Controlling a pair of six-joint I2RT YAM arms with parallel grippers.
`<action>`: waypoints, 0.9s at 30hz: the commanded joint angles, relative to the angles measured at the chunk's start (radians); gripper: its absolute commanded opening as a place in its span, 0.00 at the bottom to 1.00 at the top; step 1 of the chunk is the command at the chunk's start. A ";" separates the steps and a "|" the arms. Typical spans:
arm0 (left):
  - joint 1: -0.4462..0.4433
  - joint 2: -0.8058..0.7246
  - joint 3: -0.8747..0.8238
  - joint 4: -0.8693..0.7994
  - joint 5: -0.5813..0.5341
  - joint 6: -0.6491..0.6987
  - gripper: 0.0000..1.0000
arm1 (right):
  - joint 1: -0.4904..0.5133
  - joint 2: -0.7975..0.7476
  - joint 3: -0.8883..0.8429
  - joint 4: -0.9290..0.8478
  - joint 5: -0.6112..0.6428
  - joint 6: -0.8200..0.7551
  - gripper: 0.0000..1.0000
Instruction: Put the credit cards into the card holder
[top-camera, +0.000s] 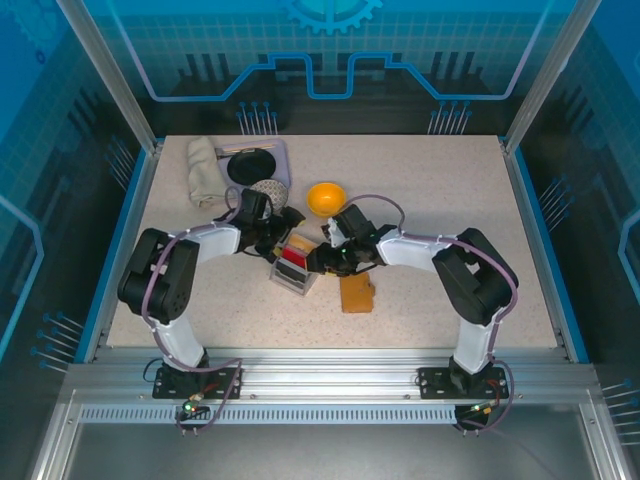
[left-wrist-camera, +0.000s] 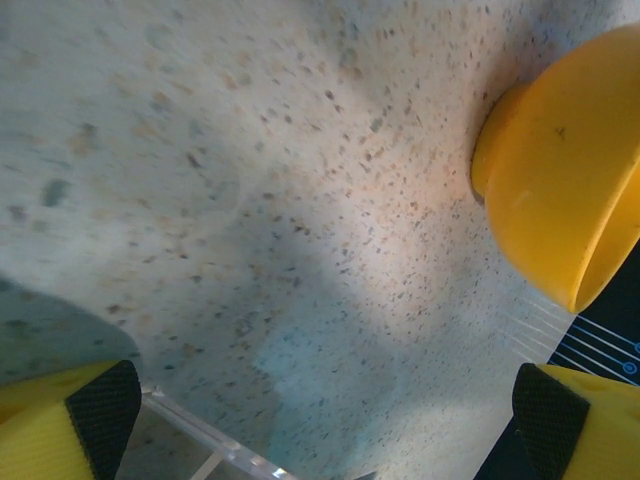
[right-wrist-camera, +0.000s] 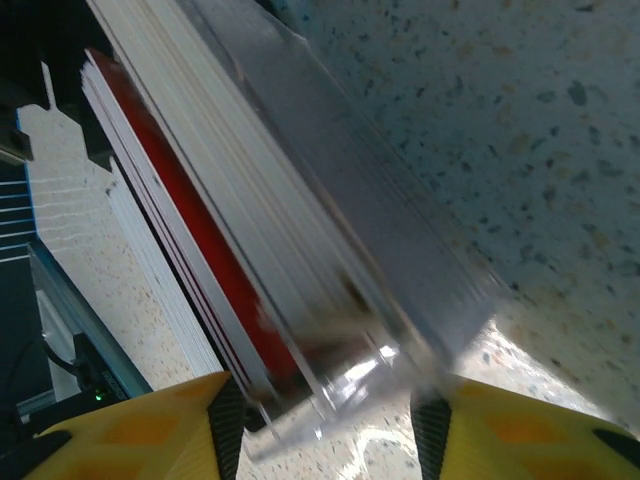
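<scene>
Right wrist view: right gripper (right-wrist-camera: 330, 428) straddles the tray (right-wrist-camera: 350, 200) end holding the credit cards (right-wrist-camera: 190, 220); clamped or not, I cannot tell. Meanwhile left gripper (left-wrist-camera: 325, 425) gapes empty. Card pick-up seems underway; next needs one card isolated for the card holder (top-camera: 357, 293), at the tray's 4 o'clock.

The top external camera looks down from high behind the arm bases (top-camera: 195, 378), which sit at the frame's bottom edge, and takes in the whole table (top-camera: 450, 220). The left wrist camera hangs close over the speckled tabletop, with the orange bowl (left-wrist-camera: 560, 170) at upper right. The right wrist camera sits very near the grey slotted tray (right-wrist-camera: 380, 230), partly blurred. Bowl and tray both lie mid-frame from above.
</scene>
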 joint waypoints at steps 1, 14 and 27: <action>-0.043 0.048 0.068 0.025 0.027 -0.033 0.99 | -0.012 0.027 0.024 0.079 -0.035 0.032 0.52; -0.172 0.272 0.404 -0.036 0.046 -0.030 0.99 | -0.161 -0.015 -0.031 0.103 -0.024 0.031 0.56; -0.201 0.353 0.614 -0.252 -0.006 0.093 0.99 | -0.247 -0.111 -0.048 -0.072 0.058 -0.067 0.58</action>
